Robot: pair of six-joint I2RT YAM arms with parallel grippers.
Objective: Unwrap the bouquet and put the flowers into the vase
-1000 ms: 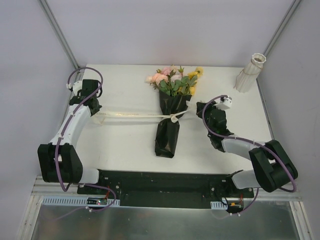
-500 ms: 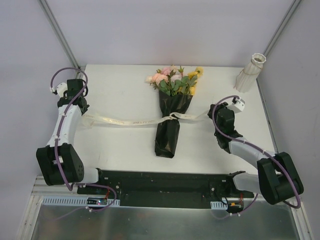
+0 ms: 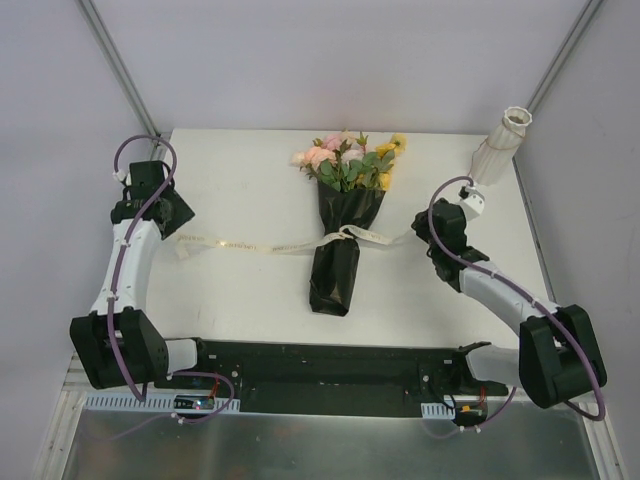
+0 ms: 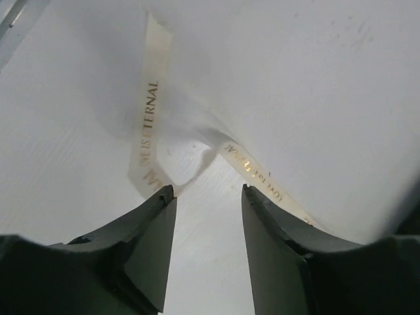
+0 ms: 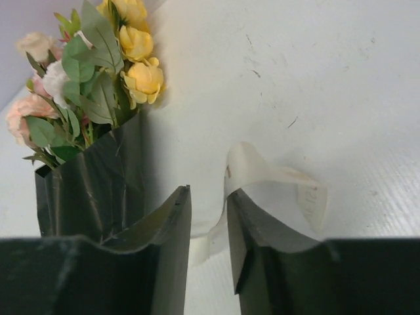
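Starting nearest: how do the left fingers [image 4: 154, 236] stand? (first speaker)

Apart, with bare worktop [image 3: 250, 290] showing in the gap and nothing clamped. A curl of the cream ribbon [image 4: 147, 131], printed in gold letters, lies just past their tips, and one tip sits at its edge. (second speaker)

And the right fingers [image 5: 252, 230]? (first speaker)

Parted too, though more narrowly. The ribbon's other end rises through the gap and curls off beside them. Whether it touches either pad cannot be told, but it is not pinched. (second speaker)

Where is the bouquet [image 3: 340, 235]? (first speaker)

It lies flat in the middle of the worktop, between the two arms. The foot of its black wrap [image 3: 333, 280] points toward the near edge. The ribbon is knotted around the waist of the wrap. A long tail runs across the worktop to the left fingers, and a short tail runs to the right ones. From the right wrist, the wrap shows just beside the fingers. (second speaker)

And beyond that? (first speaker)

The flowers [image 3: 345, 160] fan out of the wrap's far end, with pink and peach heads on the left, yellow ones on the right and green leaves among them. Farther off, the white ribbed vase [image 3: 500, 145] stands at the far right corner, well apart from the bouquet, and it holds nothing. (second speaker)
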